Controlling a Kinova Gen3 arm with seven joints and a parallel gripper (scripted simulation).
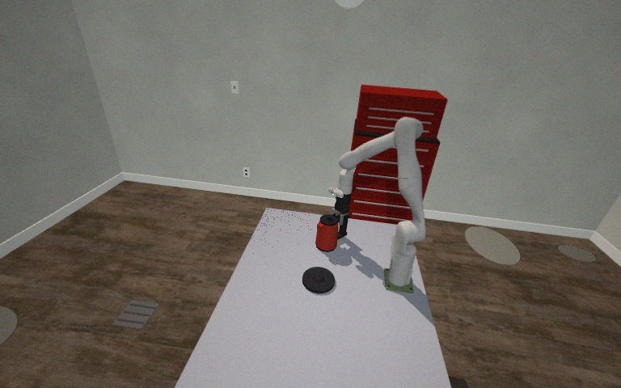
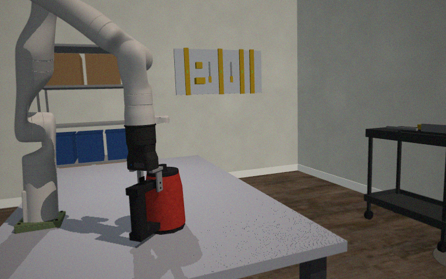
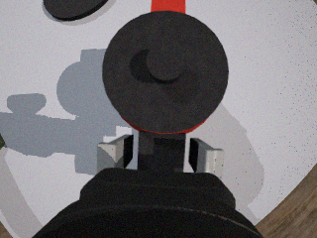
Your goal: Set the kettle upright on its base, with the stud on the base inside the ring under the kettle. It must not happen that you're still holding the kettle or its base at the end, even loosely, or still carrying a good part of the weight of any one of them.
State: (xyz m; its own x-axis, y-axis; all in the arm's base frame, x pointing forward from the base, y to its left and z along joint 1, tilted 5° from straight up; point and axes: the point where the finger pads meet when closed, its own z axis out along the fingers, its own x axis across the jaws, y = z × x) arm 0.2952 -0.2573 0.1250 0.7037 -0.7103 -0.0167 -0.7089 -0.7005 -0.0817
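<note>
Over the kettle (image 2: 167,200) handle (image 2: 139,210) — jaws wide apart, straddling its top, gripping nothing.

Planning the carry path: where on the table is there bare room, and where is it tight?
Bare stretch: the table near end, below the base, and the strip along its left edge. Also between base and kettle. Crowded: the far corner, where the open gripper straddles the kettle handle, and beside the arm's green foot.
</note>
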